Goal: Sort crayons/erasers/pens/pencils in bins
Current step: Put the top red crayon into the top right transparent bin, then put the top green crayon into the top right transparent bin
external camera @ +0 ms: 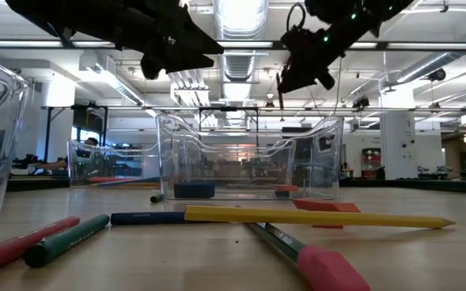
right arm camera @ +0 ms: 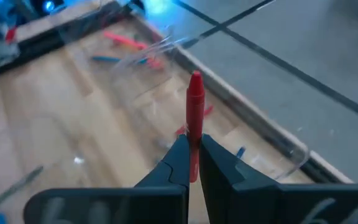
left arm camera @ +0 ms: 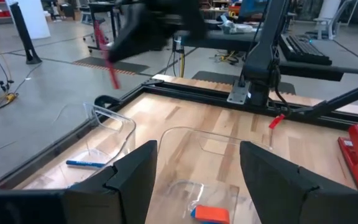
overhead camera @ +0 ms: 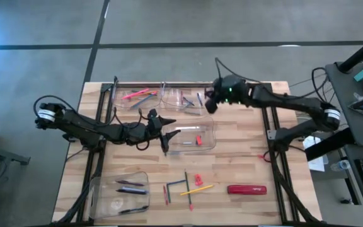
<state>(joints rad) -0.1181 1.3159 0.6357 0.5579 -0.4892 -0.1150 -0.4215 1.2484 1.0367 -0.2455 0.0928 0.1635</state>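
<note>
Right gripper (right arm camera: pixel 192 163) is clamped on a red crayon (right arm camera: pixel 194 112) and sits high over the far bins (overhead camera: pixel 183 99). To do this step well: line the crayon up with the long axis of the bin that already holds red and blue sticks, drop low enough that it can't bounce off the rim, then release. I can't tell from here which far bin that is exactly (right wrist view is blurred).

Left gripper (left arm camera: pixel 194 168) hangs with fingers apart and empty, over the middle bin (overhead camera: pixel 205 137), which holds a red eraser (overhead camera: pixel 198 139).

Largest to smallest:
- Table (overhead camera: pixel 244 170): pale wood planks, flat, matte.
- Bins: clear thin plastic, shallow, rounded corners, glossy and probably slide easily. The near-left bin (overhead camera: pixel 99 189) holds dark pens.
- Red case (overhead camera: pixel 246 188): oblong, rigid, white lettering.
- Pencils (overhead camera: pixel 196 189): long thin sticks, likely to roll. Loose near the front edge, yellow one across the others.
- Crayon: short waxy cylinder with a cone tip, soft enough to mark or snap under a hard pinch.
- Erasers: stubby blocks, a loose eraser (overhead camera: pixel 198 180) by the pencils.
</note>
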